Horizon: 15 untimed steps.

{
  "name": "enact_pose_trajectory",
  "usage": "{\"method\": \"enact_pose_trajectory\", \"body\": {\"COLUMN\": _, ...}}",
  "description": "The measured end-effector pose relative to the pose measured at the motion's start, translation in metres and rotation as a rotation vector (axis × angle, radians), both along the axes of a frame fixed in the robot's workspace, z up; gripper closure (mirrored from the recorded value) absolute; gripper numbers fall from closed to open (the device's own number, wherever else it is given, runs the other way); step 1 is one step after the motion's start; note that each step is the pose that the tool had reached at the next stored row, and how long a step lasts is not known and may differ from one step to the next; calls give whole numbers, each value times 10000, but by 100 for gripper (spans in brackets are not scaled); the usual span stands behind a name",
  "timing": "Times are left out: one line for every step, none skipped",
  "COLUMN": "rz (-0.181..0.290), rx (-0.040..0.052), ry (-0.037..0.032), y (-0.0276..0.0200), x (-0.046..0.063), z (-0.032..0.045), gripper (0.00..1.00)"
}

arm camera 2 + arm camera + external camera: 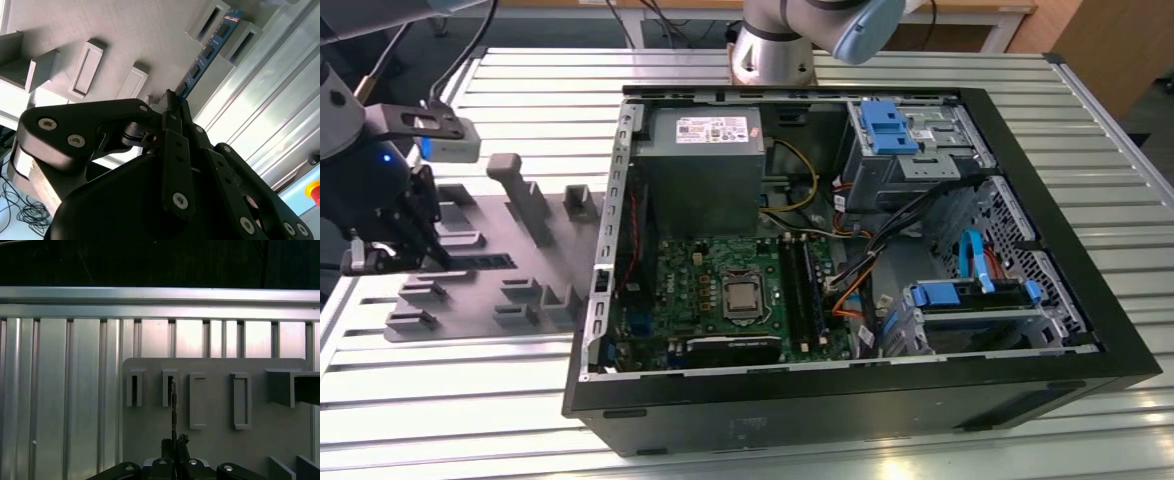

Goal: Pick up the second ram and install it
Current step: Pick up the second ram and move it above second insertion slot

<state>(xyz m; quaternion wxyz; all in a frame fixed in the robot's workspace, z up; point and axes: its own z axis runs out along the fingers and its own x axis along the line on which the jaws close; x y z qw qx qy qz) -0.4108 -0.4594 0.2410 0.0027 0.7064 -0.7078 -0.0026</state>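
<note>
In the second wrist view the end effector (pixel 172 102) is nearest. Its dark fingers are drawn together on the near end of the second ram (pixel 207 52), with no gap visible on either side of the board. The grip looks made.

The blue-green stick runs away from the fingertips, standing on edge. Its far end lies between two upright posts of the grey moulded tray (pixel 125 30). The first wrist view shows it edge-on as a thin line reaching one of the tray's narrow holders. I cannot tell whether it has lifted clear of the tray or rests in it.

Beyond the tray lie the ribbed aluminium rails of the worktop (pixel 270 115).

In the exterior view all this sits at the exterior view's left, and the open computer case (pixel 1067 370) lies well apart to the exterior view's right. Inside it are the green motherboard (pixel 707 260) and its long memory slots (pixel 798 285). I cannot tell whether any slot is already filled. Farthest back is the arm's base (pixel 771 55).

I judge the pick to be at the grasp stage, with carrying and seating the stick not yet done.
</note>
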Motion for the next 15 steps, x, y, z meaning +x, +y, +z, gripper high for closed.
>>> {"method": "enact_pose_trajectory", "body": {"rz": 0, "rx": 0, "ry": 0, "y": 0, "x": 0, "z": 16, "gripper": 86}}
{"method": "enact_pose_trajectory", "body": {"rz": 0, "rx": -1, "ry": 0, "y": 0, "x": 0, "z": 33, "gripper": 86}}
{"method": "enact_pose_trajectory", "body": {"rz": 0, "rx": -1, "ry": 0, "y": 0, "x": 0, "z": 51, "gripper": 86}}
{"method": "enact_pose_trajectory", "body": {"rz": 0, "rx": 0, "ry": -1, "y": 0, "x": 0, "z": 68, "gripper": 86}}
{"method": "enact_pose_trajectory", "body": {"rz": 1, "rx": 0, "ry": -1, "y": 0, "x": 0, "z": 88, "gripper": 86}}
{"method": "enact_pose_trajectory", "body": {"rz": 1, "rx": 0, "ry": -1, "y": 0, "x": 0, "z": 107, "gripper": 86}}
{"method": "enact_pose_trajectory", "body": {"rz": 0, "rx": 1, "ry": -1, "y": 0, "x": 0, "z": 126, "gripper": 86}}
{"method": "enact_pose_trajectory", "body": {"rz": 1, "rx": 0, "ry": 0, "y": 0, "x": 0, "z": 145, "gripper": 86}}
{"method": "enact_pose_trajectory", "body": {"rz": 0, "rx": 0, "ry": 0, "y": 0, "x": 0, "z": 161, "gripper": 86}}
{"method": "enact_pose_trajectory", "body": {"rz": 1, "rx": 0, "ry": -1, "y": 0, "x": 0, "z": 177, "gripper": 86}}
{"method": "enact_pose_trajectory", "body": {"rz": 0, "rx": 0, "ry": -1, "y": 0, "x": 0, "z": 193, "gripper": 86}}
{"method": "enact_pose_trajectory", "body": {"rz": 0, "rx": 0, "ry": 0, "y": 0, "x": 0, "z": 211, "gripper": 86}}
{"method": "enact_pose_trajectory", "body": {"rz": 0, "rx": 1, "ry": -1, "y": 0, "x": 0, "z": 227, "gripper": 86}}
{"method": "enact_pose_trajectory", "body": {"rz": 0, "rx": 1, "ry": -1, "y": 0, "x": 0, "z": 244, "gripper": 86}}
{"method": "enact_pose_trajectory", "body": {"rz": 0, "rx": 0, "ry": 0, "y": 0, "x": 0, "z": 260, "gripper": 86}}
